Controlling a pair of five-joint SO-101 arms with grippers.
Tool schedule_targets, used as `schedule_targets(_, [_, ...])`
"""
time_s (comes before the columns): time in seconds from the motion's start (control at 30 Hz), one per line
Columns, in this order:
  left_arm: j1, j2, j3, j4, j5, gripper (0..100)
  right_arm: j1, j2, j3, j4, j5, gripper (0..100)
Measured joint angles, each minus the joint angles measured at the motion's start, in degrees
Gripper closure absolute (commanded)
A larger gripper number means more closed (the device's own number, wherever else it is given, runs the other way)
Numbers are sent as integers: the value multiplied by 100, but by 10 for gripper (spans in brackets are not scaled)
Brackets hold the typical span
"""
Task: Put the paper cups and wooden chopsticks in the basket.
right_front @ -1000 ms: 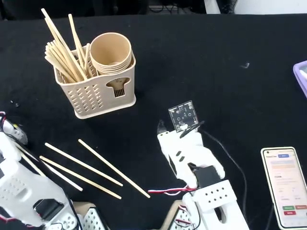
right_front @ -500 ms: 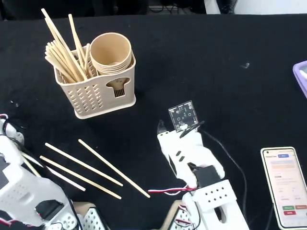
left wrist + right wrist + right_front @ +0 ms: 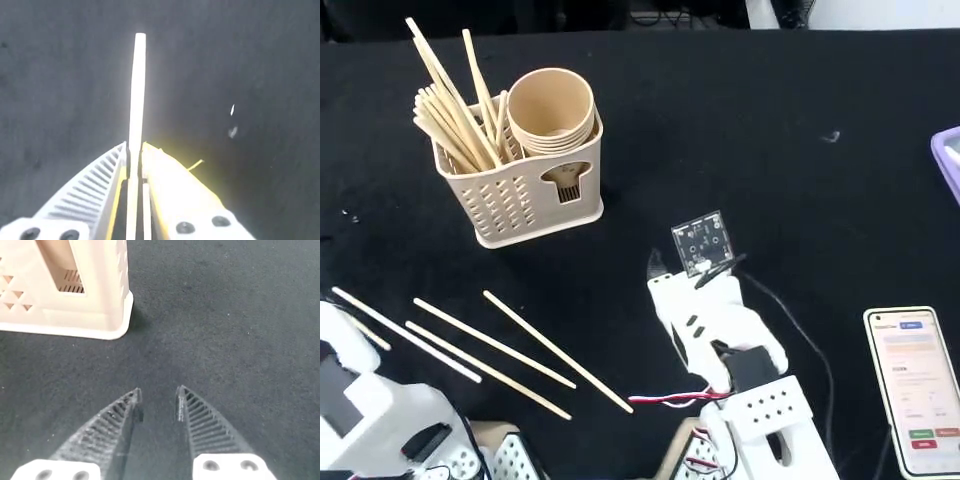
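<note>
A beige slotted basket (image 3: 525, 190) stands at the back left, holding stacked paper cups (image 3: 552, 110) and a bundle of wooden chopsticks (image 3: 450, 100). Several loose chopsticks (image 3: 495, 345) lie on the black cloth in front of it. My left gripper (image 3: 134, 150) is shut on one chopstick (image 3: 136, 90), which sticks out past its tips over the cloth. The left arm (image 3: 360, 400) sits at the front left corner. My right gripper (image 3: 157, 396) is open with nothing in it, low over the cloth near the basket (image 3: 75, 295), and shows at the front centre (image 3: 658, 268).
A phone (image 3: 915, 385) lies at the front right. A purple object (image 3: 948, 160) pokes in at the right edge. Black cloth covers the table between the basket and the right arm.
The left arm has drawn back toward the front left corner. The nearest chopstick has shifted toward the back left. The right arm has stayed still.
</note>
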Motion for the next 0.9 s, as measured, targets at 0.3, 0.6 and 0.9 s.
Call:
schedule_targets(0.3, [-53,387,404,484,-70,826,0,0,0,0,0,881])
schedule_targets(0.6, [-9,387,404,2242,-281,820,0,0,0,0,0,881])
schedule_targets(0.9, [35,431,765,1987,-290,818,0,0,0,0,0,881])
